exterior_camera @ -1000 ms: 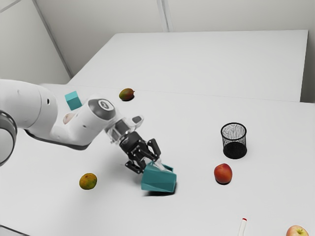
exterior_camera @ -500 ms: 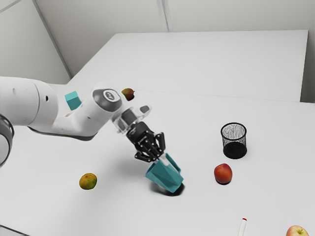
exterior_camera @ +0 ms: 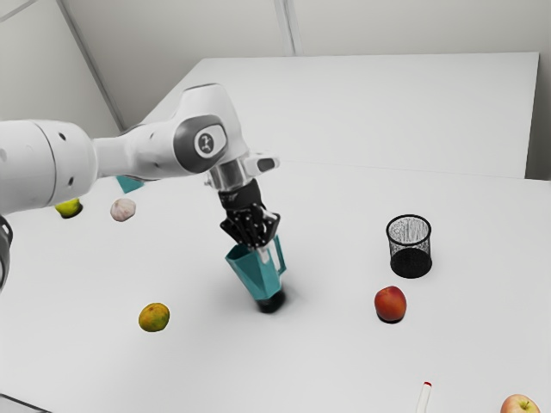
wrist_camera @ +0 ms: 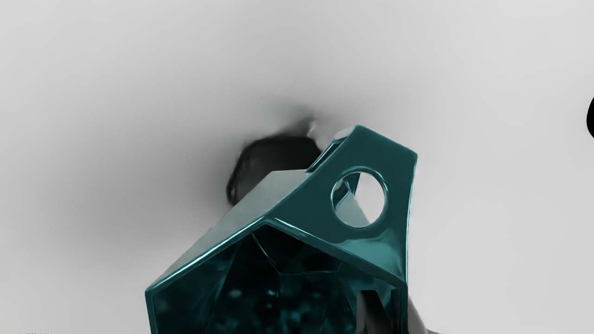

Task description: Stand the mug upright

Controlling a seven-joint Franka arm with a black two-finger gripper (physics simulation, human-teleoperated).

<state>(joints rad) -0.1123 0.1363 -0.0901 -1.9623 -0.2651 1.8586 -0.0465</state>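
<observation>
White tabletop (exterior_camera: 344, 361) beneath, the hand (exterior_camera: 263, 251) seemingly pinches the tilted teal mug (exterior_camera: 257, 275).

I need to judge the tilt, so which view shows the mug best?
The exterior view: the mug shows from rim to base, leaning toward that view's left. The wrist view shows its mouth and pierced handle.

Teal faceted mug (wrist_camera: 297, 204), round-holed handle (wrist_camera: 387, 150), fingers (wrist_camera: 371, 313) pinching its wall, dark shadow (wrist_camera: 278, 155) on pale table (wrist_camera: 116, 69)
</observation>
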